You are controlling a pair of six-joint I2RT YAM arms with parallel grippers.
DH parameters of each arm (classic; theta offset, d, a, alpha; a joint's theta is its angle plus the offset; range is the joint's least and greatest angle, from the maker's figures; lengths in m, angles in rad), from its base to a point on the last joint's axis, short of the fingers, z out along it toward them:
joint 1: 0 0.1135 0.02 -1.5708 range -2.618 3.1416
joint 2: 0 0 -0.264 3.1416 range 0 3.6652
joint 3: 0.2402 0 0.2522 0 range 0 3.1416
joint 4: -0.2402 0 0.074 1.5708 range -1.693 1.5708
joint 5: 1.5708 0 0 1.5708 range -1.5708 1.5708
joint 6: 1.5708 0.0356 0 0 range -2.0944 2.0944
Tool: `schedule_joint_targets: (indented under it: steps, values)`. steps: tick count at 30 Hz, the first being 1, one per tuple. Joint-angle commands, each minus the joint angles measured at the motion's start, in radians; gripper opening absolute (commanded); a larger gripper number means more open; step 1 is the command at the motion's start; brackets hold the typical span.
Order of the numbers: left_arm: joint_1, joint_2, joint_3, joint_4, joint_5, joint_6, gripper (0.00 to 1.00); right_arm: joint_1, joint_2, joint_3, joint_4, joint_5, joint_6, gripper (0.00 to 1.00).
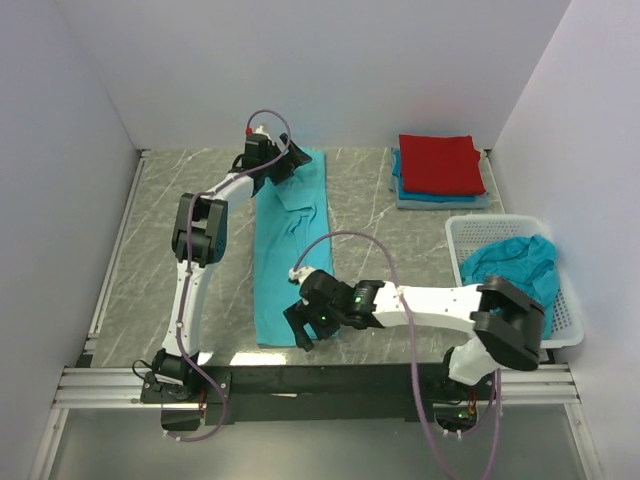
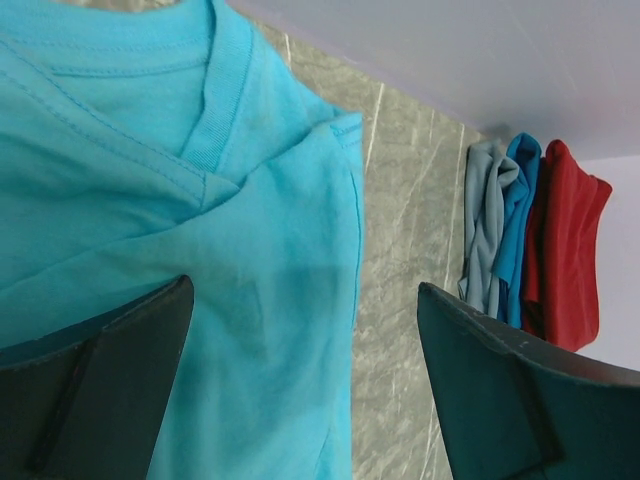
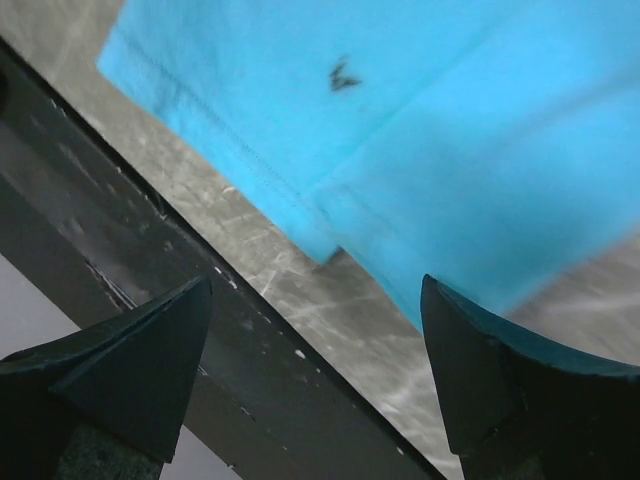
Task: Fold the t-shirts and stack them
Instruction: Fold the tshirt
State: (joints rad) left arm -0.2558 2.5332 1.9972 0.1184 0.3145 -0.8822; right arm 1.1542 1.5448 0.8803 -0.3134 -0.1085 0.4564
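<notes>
Top view: flat shirt (image 1: pixel 290 250), turquoise, lies as long strip at centre of worktop (image 1: pixel 380 230), running 12 to 6 o'clock. Left hand (image 1: pixel 288 165) over its far end at 12, spread wide, holding nothing. Right hand (image 1: pixel 300 335) over its near end at 6, spread wide, empty. Folded stack (image 1: pixel 438 165), red on top, at 2 o'clock. Basket (image 1: pixel 490 220) at 4 o'clock holds crumpled shirt (image 1: pixel 515 262).
Left wrist view: collar (image 2: pixel 215 90) ahead of spread fingers (image 2: pixel 100 390).
Right wrist view: hem corner (image 3: pixel 320 225) near worktop's front edge.

Spread shirt (image 1: pixel 290 250) centre; folded stack (image 1: pixel 440 170) far right; basket (image 1: pixel 470 235) before it, loose shirt (image 1: pixel 515 265) inside.
</notes>
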Motion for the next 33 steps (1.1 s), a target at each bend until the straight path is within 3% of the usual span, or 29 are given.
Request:
schedule_joint_targets:
  steps: [1, 5, 8, 10, 14, 19, 23, 25, 33]
  values:
    - [0.006, -0.092, 0.07, -0.039, -0.035, 0.038, 0.99, 0.001, -0.135, 0.037, -0.05, 0.17, 0.037, 0.91]
    - [0.006, -0.264, 0.098, -0.088, -0.041, 0.097, 0.99, -0.013, -0.283, 0.057, -0.076, 0.355, 0.068, 0.95]
    - [0.006, -0.443, 0.002, -0.115, -0.028, 0.123, 0.99, -0.033, -0.365, 0.048, -0.085, 0.545, 0.111, 1.0]
    - [0.006, -0.554, -0.166, -0.085, -0.006, 0.126, 0.99, -0.04, -0.458, -0.001, -0.069, 0.678, 0.171, 1.0]
    - [0.004, -0.901, -0.483, -0.089, 0.034, 0.149, 1.0, -0.07, -0.653, -0.107, 0.012, 0.74, 0.243, 1.0]
    - [0.003, -1.214, -0.99, 0.026, 0.129, 0.043, 0.99, -0.096, -0.819, -0.285, 0.086, 0.722, 0.323, 1.0]
    - [-0.04, -1.404, -1.196, -0.097, 0.089, -0.026, 0.99, -0.116, -0.89, -0.371, 0.088, 0.634, 0.398, 1.0]
    - [-0.063, -1.468, -1.292, -0.224, -0.003, -0.038, 1.0, -0.12, -0.887, -0.391, 0.083, 0.577, 0.396, 1.0]
    - [-0.111, -1.829, -1.59, -0.502, -0.095, -0.169, 1.0, -0.125, -0.73, -0.42, 0.18, 0.265, 0.315, 1.0]
